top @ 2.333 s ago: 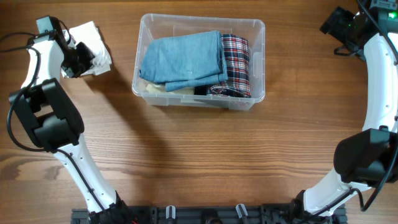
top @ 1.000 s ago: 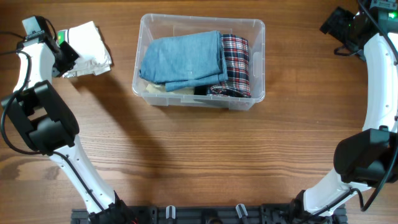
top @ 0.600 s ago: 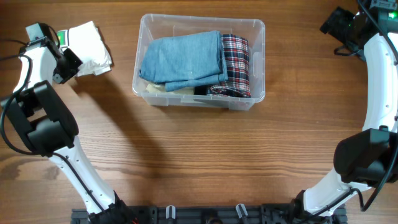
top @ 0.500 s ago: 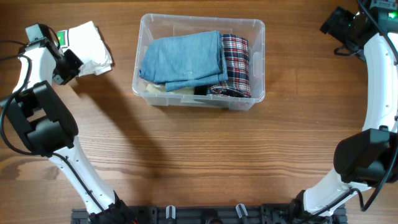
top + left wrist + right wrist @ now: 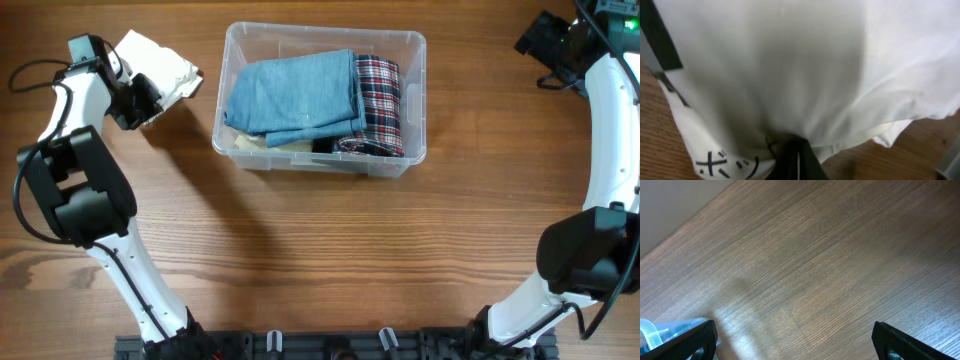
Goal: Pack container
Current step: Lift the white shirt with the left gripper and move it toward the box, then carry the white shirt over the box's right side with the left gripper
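Left gripper point(image 5: 143, 98), clamped on soft white folded cloth point(image 5: 160, 68), has swung it right toward the rigid, likely light clear plastic bin point(image 5: 325, 31) just beside, half-full of clothes point(image 5: 295, 95), best grabbed by its thick rim; right gripper point(image 5: 532, 40) parked wide open.

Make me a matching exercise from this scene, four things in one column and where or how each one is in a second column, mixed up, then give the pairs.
Things:
1. white cloth
2. blue denim garment
3. plaid garment
4. right tool

Place or state:
A. open above the table, holding nothing
B. in the container, at the end nearer the right arm
C. outside the container, pinched in the shut left tool
D. in the container, on top, filling its left and middle

Pairs: 1-C, 2-D, 3-B, 4-A
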